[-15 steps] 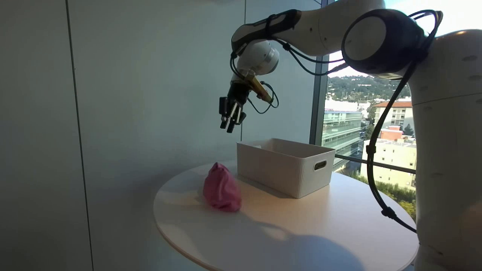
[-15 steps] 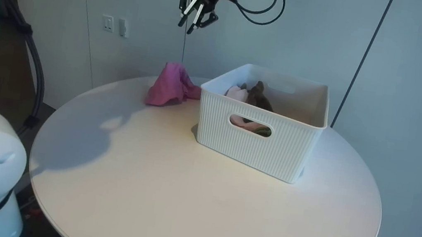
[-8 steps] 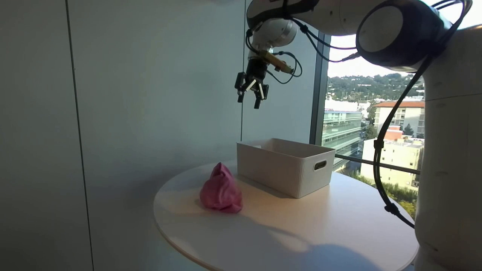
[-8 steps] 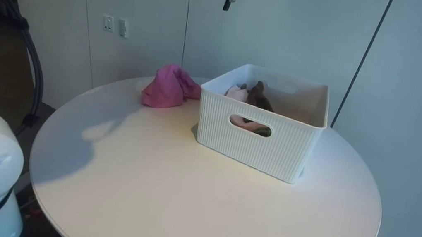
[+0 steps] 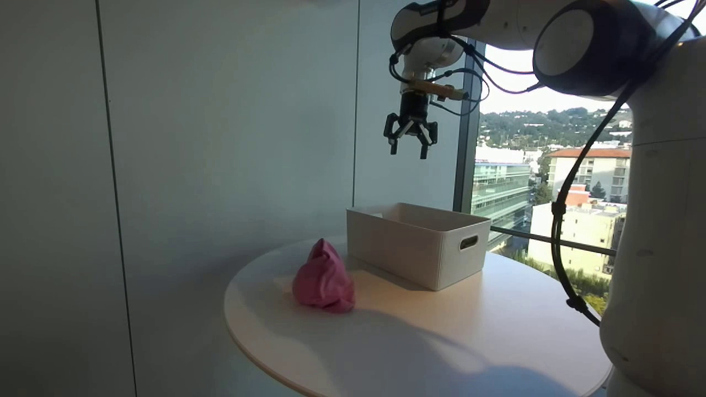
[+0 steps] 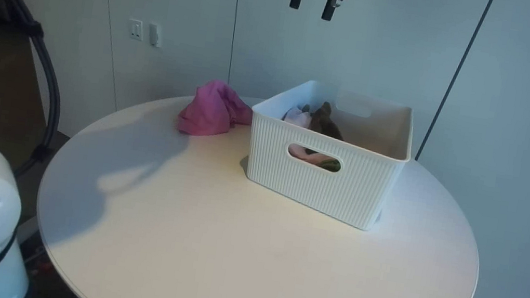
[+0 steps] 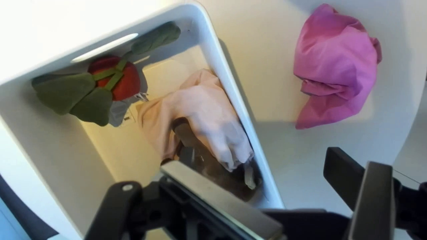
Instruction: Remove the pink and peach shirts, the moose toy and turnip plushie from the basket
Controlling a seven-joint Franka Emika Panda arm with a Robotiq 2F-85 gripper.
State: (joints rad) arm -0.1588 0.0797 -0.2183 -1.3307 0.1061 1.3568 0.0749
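The gripper (image 5: 408, 153) pointed down, jaws spread wide, with nothing between them. Over the last second its fingers had parted from a narrower, tilted pose and it had swung across to hang high above the basket (image 6: 301, 186). Judged: one release was probably finished, and the next pick was being lined up. Below the gripper, inside the basket, lay one peach shirt (image 7: 206, 110) and one moose toy (image 6: 325, 125), partly hidden; whether the shirt draped it or only leaned on it could not be told. Toward one end, farther from the fingers, was one turnip plush (image 7: 115, 80). Outside the basket, lower and off to the gripper's side, one pink shirt (image 7: 337, 63), slightly slumped since a second earlier, sat on one round table (image 6: 248, 262). Tally: one item of four out, three left in.
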